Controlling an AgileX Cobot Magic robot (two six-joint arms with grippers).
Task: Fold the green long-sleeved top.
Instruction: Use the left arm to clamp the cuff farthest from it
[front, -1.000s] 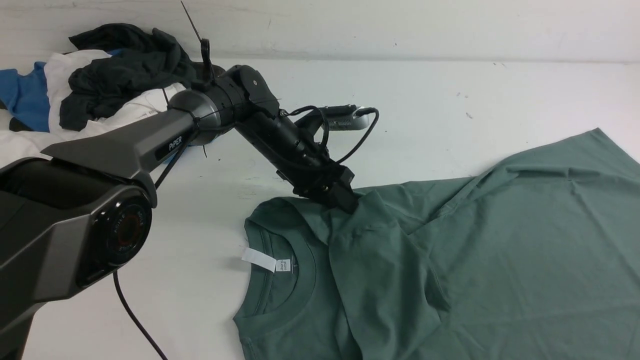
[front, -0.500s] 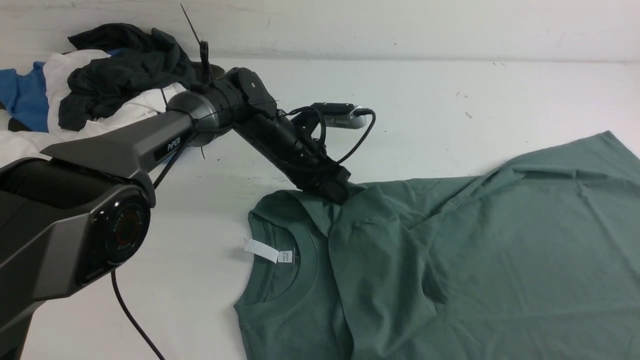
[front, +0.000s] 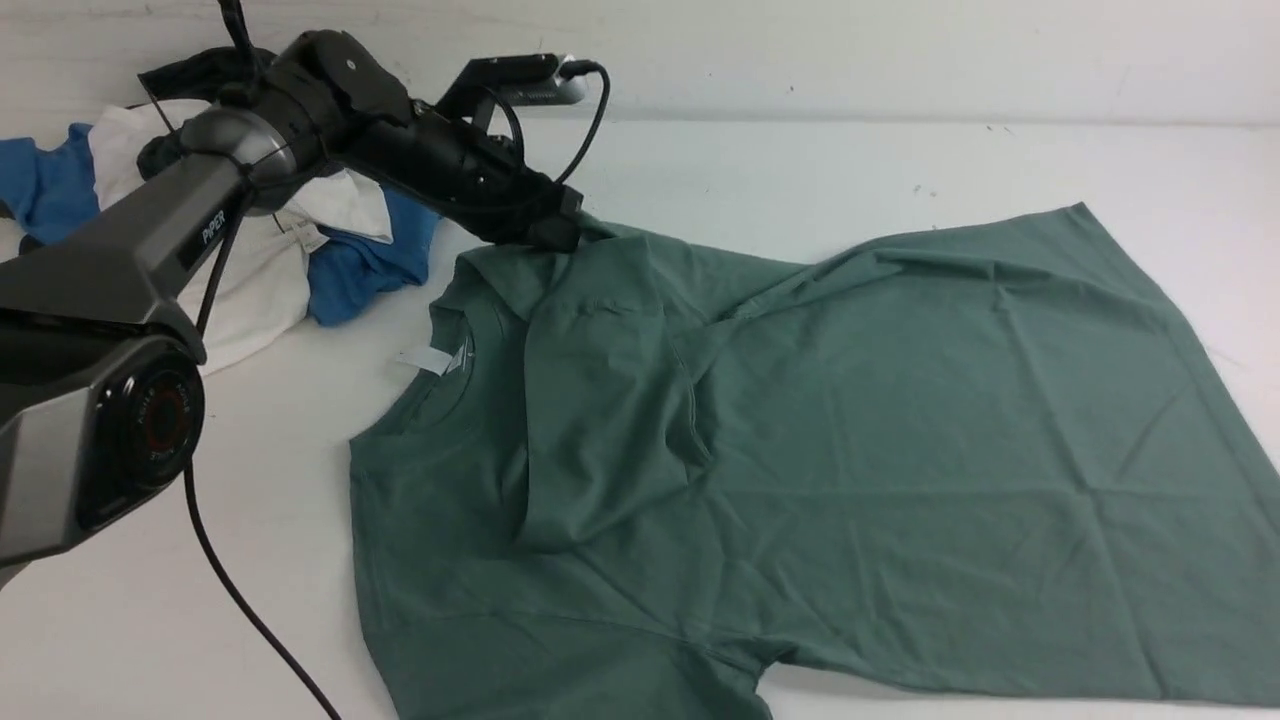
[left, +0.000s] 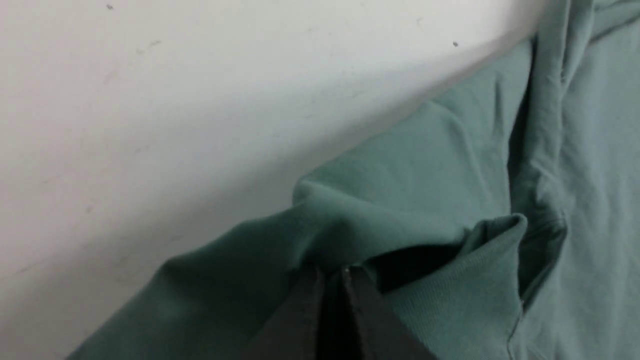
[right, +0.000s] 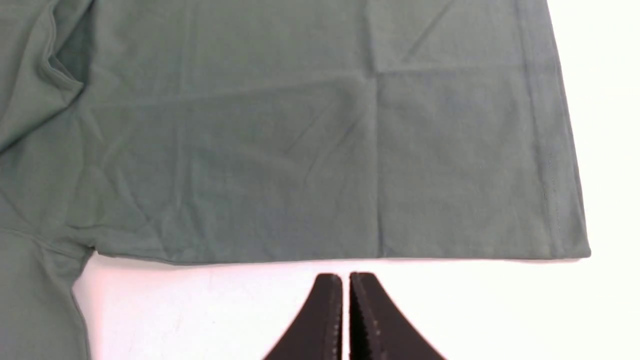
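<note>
Pinching a fold of the top (front: 850, 400) at its far shoulder, the left gripper (front: 560, 232) has its jaws clamped tight on green cloth. The wrist view shows fabric bunched right at the tips. From that grip the whole garment trails away to the robot's right and back toward its own side.

The top lies on the counter (front: 800, 170), mostly flat. Its long axis runs across the robot, with the neck and tag (front: 425, 360) at the left end and the hem (front: 1170, 330) at the right. The far sleeve (front: 600, 400) is flopped inward over the chest. I'd say that needs sorting out before any clean fold goes in.

The right gripper (right: 346, 280) has its jaws together with nothing between them. It sits over bare counter just off the top's near side edge, toward the hem end. It touches no cloth that I can see, and it is out of sight from the front.

So the left arm is the nearer one for the neck and shoulders, and the right arm for the hem. My guess is that the next move depends on how the held shoulder is drawn along that left-to-right axis.

By count there is one green top, one neck tag and one sleeve lying across the body. There are two grippers, one gripping and one empty. One heap of spare clothes (front: 300, 260) sits at the far left in blue, white and black. It is close to the left arm but clear of the top.
</note>
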